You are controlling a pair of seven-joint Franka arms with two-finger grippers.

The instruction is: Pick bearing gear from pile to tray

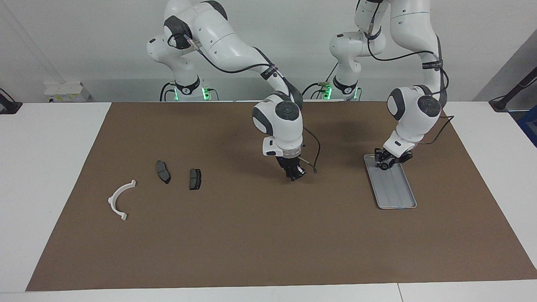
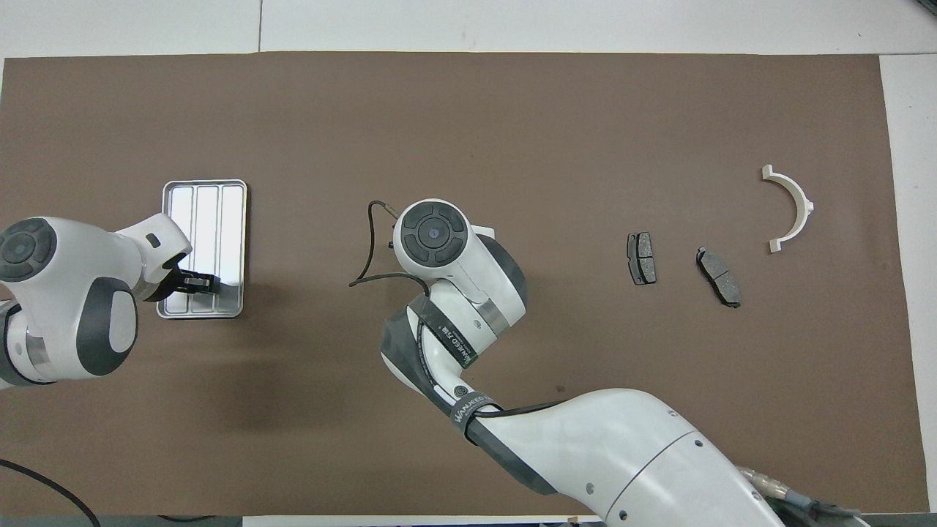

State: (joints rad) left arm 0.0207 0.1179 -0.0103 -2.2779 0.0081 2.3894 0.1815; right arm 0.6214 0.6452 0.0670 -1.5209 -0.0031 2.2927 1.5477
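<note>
The silver tray (image 1: pixel 398 193) lies toward the left arm's end of the table; it also shows in the overhead view (image 2: pixel 207 208). My left gripper (image 1: pixel 387 162) is low over the tray's end nearest the robots, also seen from overhead (image 2: pixel 196 282). My right gripper (image 1: pixel 296 173) points down, low over the bare mat at mid-table; in the overhead view its own wrist hides it. The pile lies toward the right arm's end: a white half-ring bracket (image 1: pixel 120 199) and two dark brake pads (image 1: pixel 163 172) (image 1: pixel 195 178). No black gear shows clearly in either view.
A brown mat (image 1: pixel 251 243) covers the table. A thin black cable (image 2: pixel 372 241) loops out from the right wrist. The bracket (image 2: pixel 794 208) and pads (image 2: pixel 641 258) (image 2: pixel 719 266) lie apart from one another.
</note>
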